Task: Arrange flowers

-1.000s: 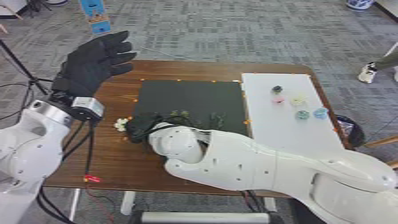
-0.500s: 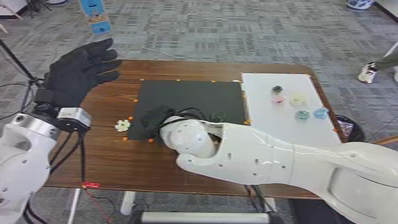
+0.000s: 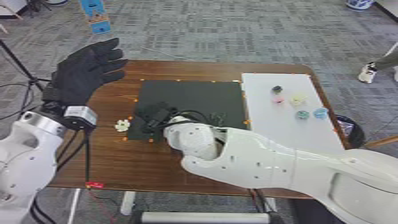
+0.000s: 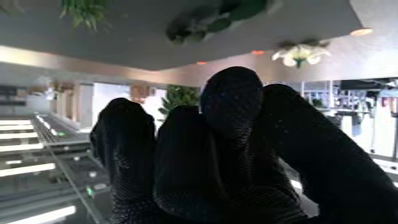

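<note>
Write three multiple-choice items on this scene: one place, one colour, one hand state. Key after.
1. Where is the white flower?
A on the black mat
B on bare wood, left of the mat
C on the floor

2. Colour of the piece next to the dark one on the white sheet?
A pink
B orange
C purple

3. Left hand?
A clenched
B gripping a vase
C open

Key:
1 B: head view shows it just outside the mat's left edge.
2 A: it shows pink there.
3 C: its fingers are extended, holding nothing.

Left fingers (image 3: pixel 113 65) relaxed and open.
</note>
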Available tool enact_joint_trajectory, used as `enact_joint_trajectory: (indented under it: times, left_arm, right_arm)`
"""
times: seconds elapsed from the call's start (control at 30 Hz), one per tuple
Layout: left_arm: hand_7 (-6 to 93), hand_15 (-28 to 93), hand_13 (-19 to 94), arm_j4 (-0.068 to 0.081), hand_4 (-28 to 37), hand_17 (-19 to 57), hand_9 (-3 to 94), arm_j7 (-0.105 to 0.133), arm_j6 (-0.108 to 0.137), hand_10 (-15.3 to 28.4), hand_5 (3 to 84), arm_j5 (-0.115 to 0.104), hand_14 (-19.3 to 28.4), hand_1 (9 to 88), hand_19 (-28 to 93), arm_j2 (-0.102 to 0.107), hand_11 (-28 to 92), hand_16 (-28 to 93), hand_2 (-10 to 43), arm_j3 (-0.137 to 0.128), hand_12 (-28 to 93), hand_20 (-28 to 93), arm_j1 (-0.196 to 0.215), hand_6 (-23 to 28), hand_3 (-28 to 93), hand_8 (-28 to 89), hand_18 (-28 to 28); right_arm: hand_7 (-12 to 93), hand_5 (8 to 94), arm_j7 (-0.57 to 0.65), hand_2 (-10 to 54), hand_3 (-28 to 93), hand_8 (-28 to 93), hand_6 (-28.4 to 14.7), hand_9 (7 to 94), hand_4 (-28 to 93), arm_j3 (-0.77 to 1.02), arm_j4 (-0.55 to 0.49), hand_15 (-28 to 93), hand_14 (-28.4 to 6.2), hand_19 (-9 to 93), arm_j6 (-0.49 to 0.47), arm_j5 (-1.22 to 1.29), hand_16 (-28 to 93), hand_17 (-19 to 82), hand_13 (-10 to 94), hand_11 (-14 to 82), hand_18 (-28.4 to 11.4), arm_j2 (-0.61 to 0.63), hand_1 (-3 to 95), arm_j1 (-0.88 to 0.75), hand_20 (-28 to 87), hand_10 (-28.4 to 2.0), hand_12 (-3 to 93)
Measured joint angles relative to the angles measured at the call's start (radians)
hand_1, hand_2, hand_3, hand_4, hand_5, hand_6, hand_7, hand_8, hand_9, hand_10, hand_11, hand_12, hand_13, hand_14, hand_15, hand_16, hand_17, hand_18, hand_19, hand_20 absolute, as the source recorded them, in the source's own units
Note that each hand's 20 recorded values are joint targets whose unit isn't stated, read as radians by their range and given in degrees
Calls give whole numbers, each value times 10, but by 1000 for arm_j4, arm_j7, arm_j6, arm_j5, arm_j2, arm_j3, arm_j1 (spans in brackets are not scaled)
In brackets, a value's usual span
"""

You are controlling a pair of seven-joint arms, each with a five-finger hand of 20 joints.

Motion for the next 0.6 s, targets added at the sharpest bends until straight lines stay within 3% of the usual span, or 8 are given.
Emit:
enact_joint_trajectory:
  times: [0.33,0.6]
  left_arm:
    - [203,294,243,37,-283,-91,295,-6,-12,128,311,0,150,239,460,3,250,7,-25,76,178,92,-91,30,713,-98,227]
    - [203,296,244,51,-283,-91,295,-11,-23,130,311,-1,149,239,461,3,249,7,-24,101,177,92,-133,30,711,-99,227]
  right_arm:
    - [100,214,24,189,932,-96,-14,758,-79,28,76,875,-41,932,-39,37,402,536,808,608,-222,-67,256,-18,730,-116,373]
    - [119,225,15,193,932,-106,4,768,-77,45,65,878,-41,932,-59,44,395,537,812,616,-222,-78,258,-38,727,-116,372]
